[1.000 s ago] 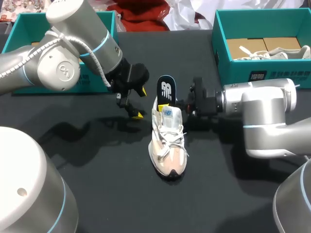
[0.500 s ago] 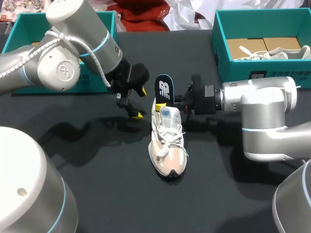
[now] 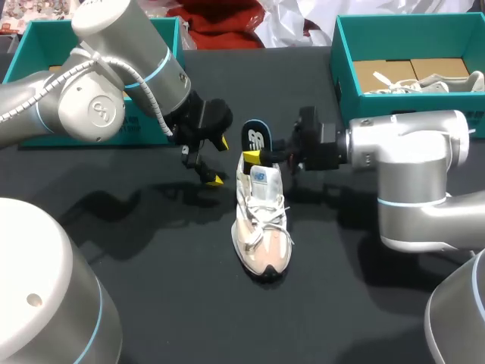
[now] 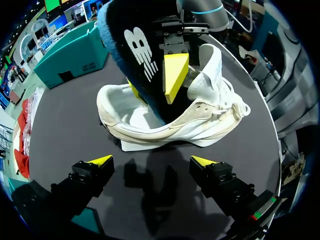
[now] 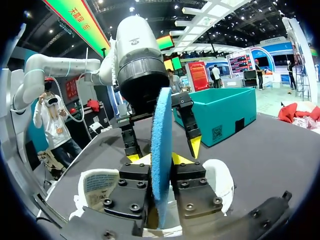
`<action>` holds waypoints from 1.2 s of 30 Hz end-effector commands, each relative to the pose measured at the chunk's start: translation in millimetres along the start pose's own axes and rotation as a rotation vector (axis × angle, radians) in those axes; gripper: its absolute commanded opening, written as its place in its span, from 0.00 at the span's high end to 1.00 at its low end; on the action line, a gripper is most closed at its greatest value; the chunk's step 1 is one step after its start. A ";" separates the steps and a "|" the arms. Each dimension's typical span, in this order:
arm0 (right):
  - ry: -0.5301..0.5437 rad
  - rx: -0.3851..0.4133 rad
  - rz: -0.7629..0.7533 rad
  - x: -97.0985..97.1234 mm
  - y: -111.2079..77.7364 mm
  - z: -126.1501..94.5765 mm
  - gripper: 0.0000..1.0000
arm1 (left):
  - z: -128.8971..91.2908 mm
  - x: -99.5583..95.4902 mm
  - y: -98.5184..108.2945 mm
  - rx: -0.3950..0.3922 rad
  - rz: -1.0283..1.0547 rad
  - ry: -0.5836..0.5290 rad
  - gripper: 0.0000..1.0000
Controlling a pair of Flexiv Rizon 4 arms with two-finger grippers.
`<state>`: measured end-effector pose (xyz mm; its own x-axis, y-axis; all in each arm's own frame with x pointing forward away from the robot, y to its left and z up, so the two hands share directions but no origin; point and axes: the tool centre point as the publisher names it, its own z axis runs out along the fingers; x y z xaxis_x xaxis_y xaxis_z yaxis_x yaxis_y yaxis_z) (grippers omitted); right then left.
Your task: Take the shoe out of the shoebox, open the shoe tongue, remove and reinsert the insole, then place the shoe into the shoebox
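Note:
A white sneaker (image 3: 261, 224) stands on the black table, toe toward the near edge. Its black insole (image 3: 258, 139) with a white logo sticks up out of the heel opening. My right gripper (image 3: 261, 157) comes in from the right and is shut on the insole; in the right wrist view the insole's blue edge (image 5: 161, 150) sits pinched between the yellow tips above the sneaker (image 5: 97, 187). My left gripper (image 3: 218, 161) hangs open just left of the heel, holding nothing. In the left wrist view the left gripper (image 4: 151, 161) stands apart from the sneaker (image 4: 165, 120) and the insole (image 4: 135, 50).
A teal shoebox (image 3: 364, 114) at the back right holds cardboard and another white shoe (image 3: 455, 80). A second teal box (image 3: 34, 42) stands at the back left behind my left arm. Red cloth and white paper lie along the far edge.
My right gripper loosened and closed again on the insole, and its wrist rose slightly toward the far side. The left arm and the sneaker have stayed put.

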<state>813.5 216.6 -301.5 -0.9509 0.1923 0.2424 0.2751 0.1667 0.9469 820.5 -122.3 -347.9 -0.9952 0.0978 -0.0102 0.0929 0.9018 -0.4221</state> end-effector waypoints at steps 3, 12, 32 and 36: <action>-0.004 0.014 0.039 -1.8 -5.1 2.9 1.00 | 0.7 -0.5 -0.1 -0.001 0.001 0.001 0.00; -0.034 0.054 0.186 -1.6 -45.0 13.6 1.00 | 0.7 -0.5 -0.1 -0.001 0.001 0.001 0.00; 0.004 0.024 0.041 6.4 -10.1 10.3 0.72 | 0.7 -0.5 -0.1 -0.001 0.001 0.001 0.00; 0.009 0.026 0.027 3.8 -4.3 7.7 0.73 | 0.7 -0.5 -0.1 -0.001 0.001 0.001 0.00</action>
<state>807.7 226.5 -311.0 -0.9435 0.1960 0.2671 0.3015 0.1743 0.9374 820.5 -122.3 -347.9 -0.9951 0.0979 -0.0101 0.0930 0.9018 -0.4221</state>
